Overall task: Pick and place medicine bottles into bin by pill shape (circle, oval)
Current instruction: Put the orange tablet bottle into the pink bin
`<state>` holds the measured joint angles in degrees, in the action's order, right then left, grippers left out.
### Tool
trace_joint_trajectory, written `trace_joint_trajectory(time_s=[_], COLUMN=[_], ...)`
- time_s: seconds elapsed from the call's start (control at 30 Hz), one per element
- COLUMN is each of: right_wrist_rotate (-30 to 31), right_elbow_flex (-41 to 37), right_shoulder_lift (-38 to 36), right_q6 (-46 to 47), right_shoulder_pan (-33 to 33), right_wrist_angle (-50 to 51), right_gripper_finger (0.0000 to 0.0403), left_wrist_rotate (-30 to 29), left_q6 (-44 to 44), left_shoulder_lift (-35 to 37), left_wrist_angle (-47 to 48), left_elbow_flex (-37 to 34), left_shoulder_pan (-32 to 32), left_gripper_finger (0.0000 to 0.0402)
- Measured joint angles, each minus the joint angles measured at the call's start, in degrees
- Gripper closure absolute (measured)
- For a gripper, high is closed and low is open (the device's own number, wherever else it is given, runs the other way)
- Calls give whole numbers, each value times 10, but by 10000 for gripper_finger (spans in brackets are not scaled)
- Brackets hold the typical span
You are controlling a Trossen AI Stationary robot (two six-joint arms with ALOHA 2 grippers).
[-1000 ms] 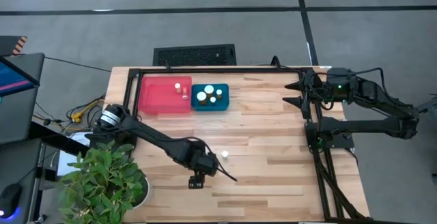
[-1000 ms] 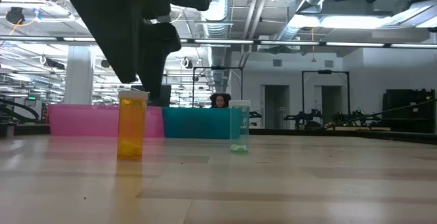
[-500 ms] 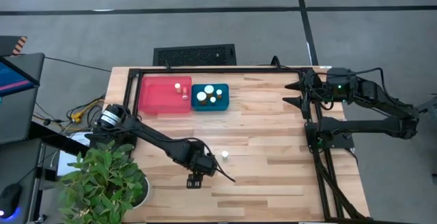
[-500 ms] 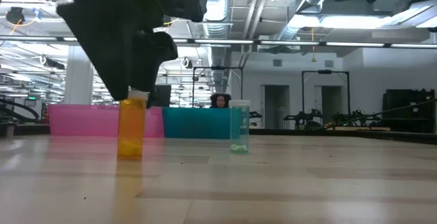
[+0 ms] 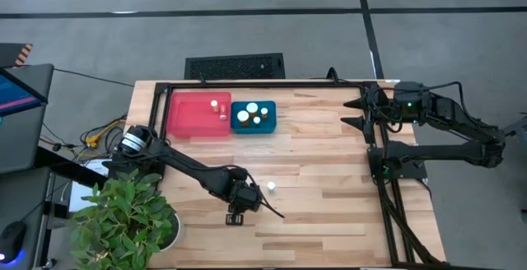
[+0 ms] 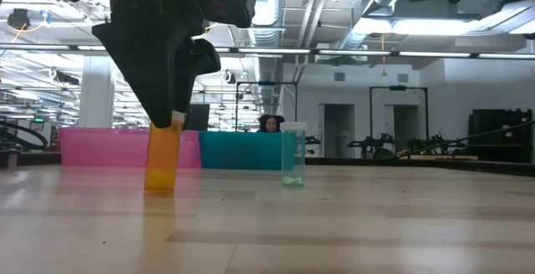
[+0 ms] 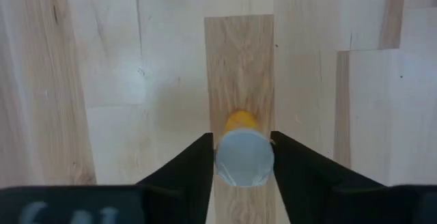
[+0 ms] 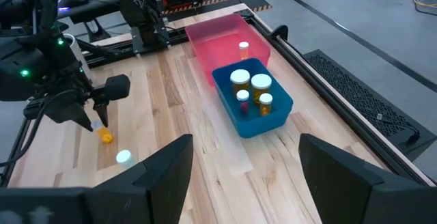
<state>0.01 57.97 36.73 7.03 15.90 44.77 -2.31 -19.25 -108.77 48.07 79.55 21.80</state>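
Left gripper (image 7: 244, 157) pinches the white cap of an upright orange medicine bottle (image 6: 162, 155) standing mid-bench, toward the front edge; right gripper (image 8: 244, 166), fingers spread, waits at the bench's right edge

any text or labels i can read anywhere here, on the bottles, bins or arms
None can be read.
Orange bottle in the left gripper: no label showing.
Clear bottle: no print visible.
Bottles in the blue bin: any labels too small to read.
Pink bin: plain.
Blurred shapes at the left wrist view's bottom edge: unreadable.
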Motion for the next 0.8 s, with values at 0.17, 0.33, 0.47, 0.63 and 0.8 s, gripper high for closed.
trace_joint_trajectory(time_s=[0.17, 0.33, 0.47, 0.63, 0.8], right_wrist_rotate=[0, 0, 1, 1, 1], right_elbow_flex=[0, 0, 0, 0, 0], right_shoulder_lift=[0, 0, 0, 0, 0], right_q6=[0, 0, -1, -2, -2], right_shoulder_pan=[0, 0, 0, 0, 0], right_wrist_angle=[0, 0, 0, -1, -2], right_gripper_finger=[127, 127, 127, 127, 127], left_wrist_rotate=[3, 6, 2, -43, -122], left_q6=[-6, -41, -67, -107, -145], left_shoulder_lift=[0, 6, 35, 87, 150], left_wrist_angle=[0, 20, 61, 111, 165], left_elbow_flex=[0, 2, 3, 3, 3], left_shoulder_pan=[0, -14, -45, -104, -177], left_gripper_finger=[293, 285, 271, 275, 281])
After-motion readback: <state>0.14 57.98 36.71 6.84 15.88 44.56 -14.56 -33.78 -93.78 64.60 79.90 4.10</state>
